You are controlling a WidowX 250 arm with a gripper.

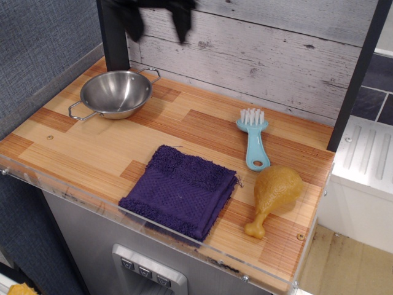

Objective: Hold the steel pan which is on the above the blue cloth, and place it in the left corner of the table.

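the steel pan sits upright at the back left corner of the table, empty inside, wire handles pointing to front-left and back-right. nothing touches it. the gripper hangs high above and to the pan's right (motion-blurred), fingers spread apart and holding nothing. the blue cloth lies folded near the front edge, well apart from the pan. a light blue brush and a toy chicken drumstick lie to the right.
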